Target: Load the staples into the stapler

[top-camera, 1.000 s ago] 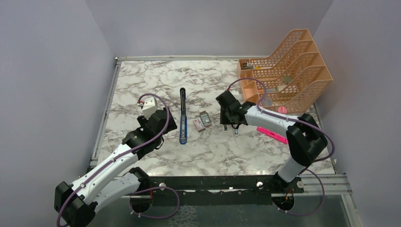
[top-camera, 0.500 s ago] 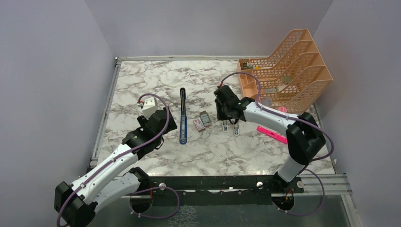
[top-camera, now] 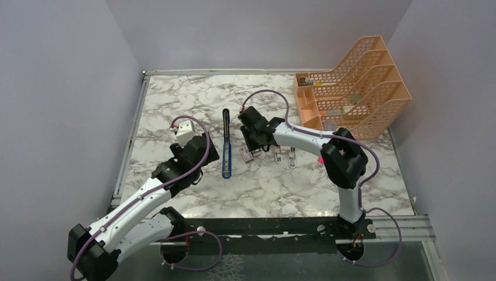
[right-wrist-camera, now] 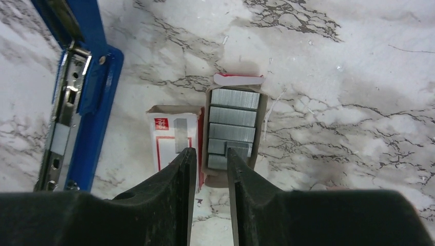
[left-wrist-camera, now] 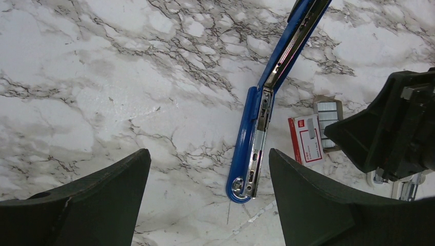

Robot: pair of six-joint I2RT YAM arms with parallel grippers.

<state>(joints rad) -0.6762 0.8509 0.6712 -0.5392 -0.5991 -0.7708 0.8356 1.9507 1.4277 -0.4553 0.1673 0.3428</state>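
- Top view: the right gripper (top-camera: 252,144) hung over the staples (top-camera: 247,154), on the marble table (top-camera: 175,99).
- The stapler (top-camera: 226,146) lay opened out flat and long just to that gripper's left, apart from it.
- The left gripper (top-camera: 200,153) sat on the stapler's other side, with the stapler to its right and not touching it.
- Two small metal pieces (top-camera: 292,157) lay near the right gripper's right side. An orange rack (top-camera: 357,76) stood well beyond it at the far right corner.
- Left wrist view: the left gripper (left-wrist-camera: 208,154) was released, with its fingers (left-wrist-camera: 102,195) spread wide and nothing between them.
- The stapler (left-wrist-camera: 259,123) lay ahead and slightly right of the gap, its blue rounded end nearest and its metal channel facing up.
- Further right lay the box (left-wrist-camera: 306,139) and the tray (left-wrist-camera: 327,114). The black right gripper loomed over them.
- Right wrist view: the right gripper (right-wrist-camera: 209,154) had its fingers (right-wrist-camera: 174,189) parted by a narrow gap.
- Those fingers were poised over the near end of the tray (right-wrist-camera: 233,120), and a staple strip showed in the gap.
- Nothing looked pinched, and contact with the strips could not be told.
- The box (right-wrist-camera: 173,136) touched the tray's left side, just ahead of the left finger.
- The stapler (right-wrist-camera: 77,92) lay further left, apart from the box.
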